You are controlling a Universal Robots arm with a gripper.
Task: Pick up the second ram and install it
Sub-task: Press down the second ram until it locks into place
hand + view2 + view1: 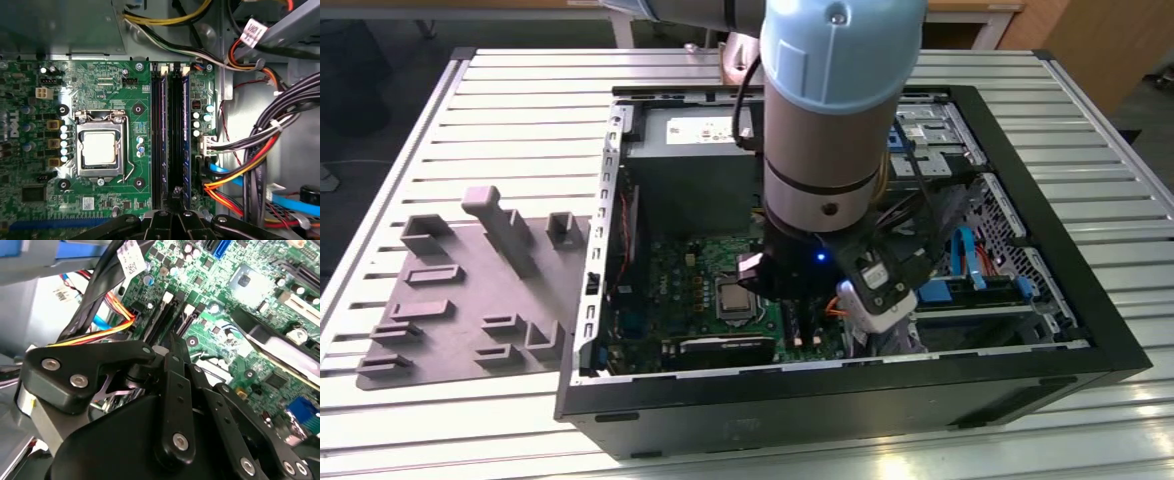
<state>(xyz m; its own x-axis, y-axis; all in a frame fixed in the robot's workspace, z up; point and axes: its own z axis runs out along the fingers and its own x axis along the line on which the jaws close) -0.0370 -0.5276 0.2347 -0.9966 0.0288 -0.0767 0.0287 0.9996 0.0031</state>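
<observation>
the hand [175,192] sits low inside the open computer case [1067,330], its black fingers [176,347] pressed together above the motherboard's [115,75] memory slots. the second ram [185,140] stands seated in a slot just ahead of the fingertips, beside another stick [159,140] across a vacant slot. the cpu socket [100,147] lies off to one side, cable bundles [260,155] to the other.
</observation>
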